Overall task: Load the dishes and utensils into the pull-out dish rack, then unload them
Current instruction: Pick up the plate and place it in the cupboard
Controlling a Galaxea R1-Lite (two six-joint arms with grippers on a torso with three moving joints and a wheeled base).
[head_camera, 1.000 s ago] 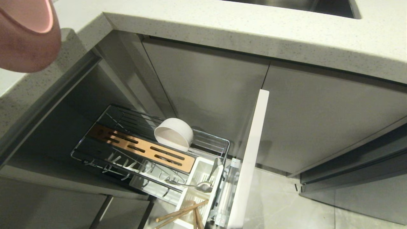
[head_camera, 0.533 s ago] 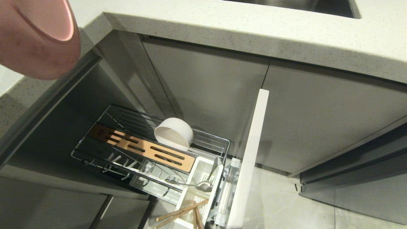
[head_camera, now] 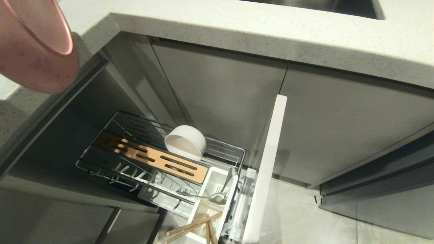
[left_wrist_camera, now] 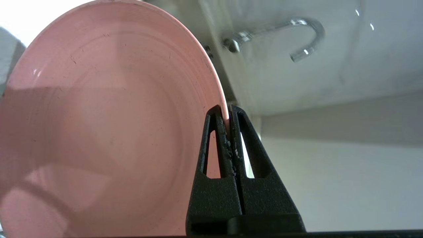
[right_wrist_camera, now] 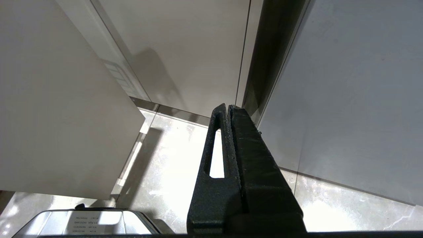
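Note:
A pale-pink plate [head_camera: 30,57] hangs tilted at the head view's upper left, above the counter's corner. My left gripper [left_wrist_camera: 226,112] is shut on the rim of this plate [left_wrist_camera: 109,125]; the gripper itself is outside the head view. Below, the pull-out dish rack [head_camera: 159,159] stands open with an off-white bowl [head_camera: 185,142] lying on its side by the wooden strip. A silver spoon [head_camera: 212,196] lies in the white caddy [head_camera: 210,200], and wooden chopsticks [head_camera: 193,226] stick out of its near end. My right gripper [right_wrist_camera: 228,109] hangs shut and empty above the floor.
The pale drawer front [head_camera: 266,169] juts out to the right of the rack. A speckled countertop [head_camera: 271,30] overhangs the cabinets, with a steel sink [head_camera: 325,5] at the far edge. A faucet [left_wrist_camera: 290,36] shows beyond the plate. Tiled floor [head_camera: 305,217] lies at lower right.
The plate has moved lower and a little right in the head view and tilted more on edge. Rack, bowl and utensils have not moved.

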